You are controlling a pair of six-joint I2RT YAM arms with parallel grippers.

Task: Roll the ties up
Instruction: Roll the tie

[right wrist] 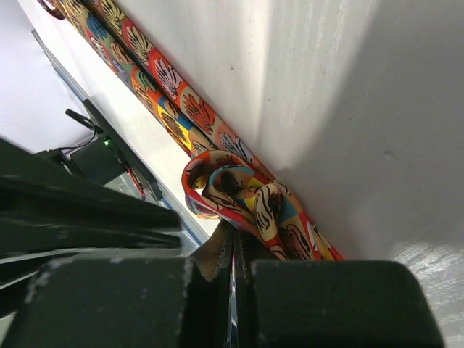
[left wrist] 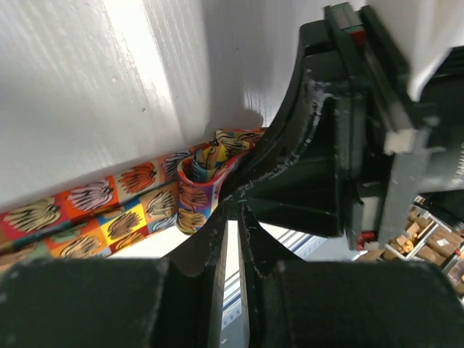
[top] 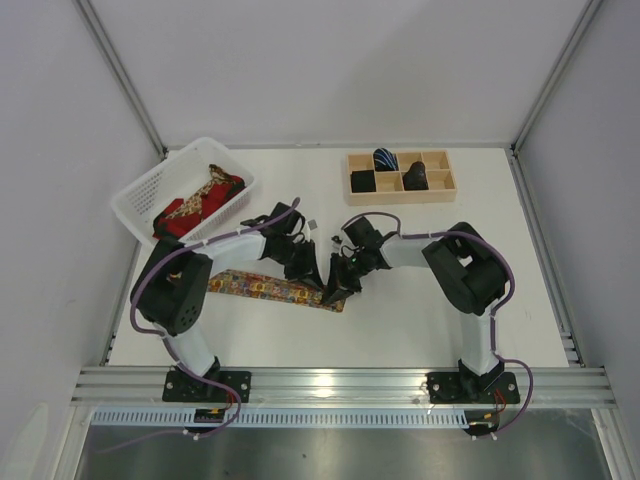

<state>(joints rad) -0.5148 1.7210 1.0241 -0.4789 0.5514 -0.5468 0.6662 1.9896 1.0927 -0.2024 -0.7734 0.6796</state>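
The multicoloured tie (top: 260, 288) lies flat across the table's middle, and its right end is curled into a small loose roll (right wrist: 232, 192), also in the left wrist view (left wrist: 197, 181). My right gripper (top: 333, 293) is shut, with a sliver of the tie's fabric between its tips (right wrist: 233, 232) just under the roll. My left gripper (top: 312, 280) is closed to a thin slit, its tips (left wrist: 232, 210) at the roll's edge, touching the right gripper's finger (left wrist: 290, 167). Red and gold ties (top: 200, 200) lie in a basket.
A white basket (top: 135, 195) stands at the back left. A wooden compartment box (top: 400, 197) at the back holds a rolled blue-striped tie (top: 386, 158) and black rolls (top: 415, 177). Both arms' elbows flank the tie. Walls enclose the table's sides.
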